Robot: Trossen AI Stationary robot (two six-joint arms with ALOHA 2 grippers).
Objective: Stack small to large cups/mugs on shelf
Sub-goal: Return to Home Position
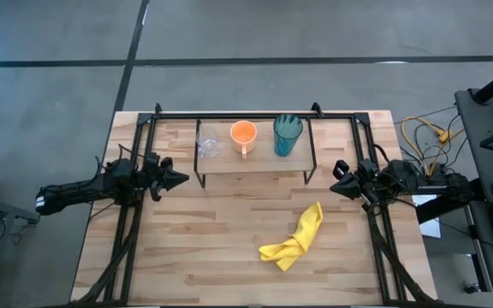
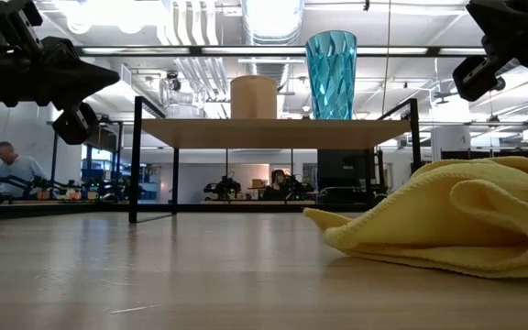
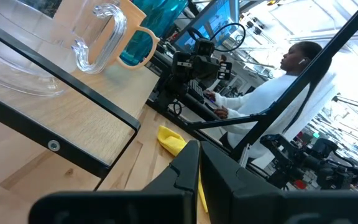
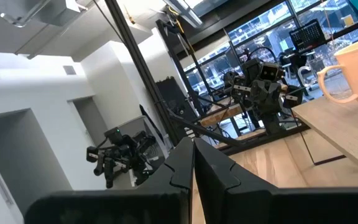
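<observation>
Now, shelf (image 1: pixel 259 164): set at the far middle of the table (image 1: pixel 221 265), its light-wood board carried on a thin black rod frame. All three vessels are borne on it in one row.
Glass cup (image 1: pixel 208 143): stood upright at the end of the row nearest the left arm. Its clear handle is seen close up in the left wrist view.
Orange mug (image 1: pixel 243 134): stood upright in the middle, just beside the glass cup, with its handle turned toward the near edge of the board.
Teal tumbler (image 1: pixel 287 135): stood upright at the end toward the right arm, near the mug but apart from it. In the low view it is seen to rise above the mug.
Left gripper (image 1: pixel 175 179): held above the table off the shelf's left end, apart from it, and pointed toward the middle. Its fingers are pressed together with nothing between them.
Right gripper (image 1: pixel 341 180): held off the shelf's right end, apart from it, and pointed toward the left gripper. Its fingers are likewise closed on nothing.
Yellow cloth (image 1: pixel 296 241): found crumpled on the table in front of the shelf, toward the right arm's side, and touched by neither gripper.
Person (image 3: pixel 272 81): seen beyond the table in the left wrist view, dressed in a white top.
</observation>
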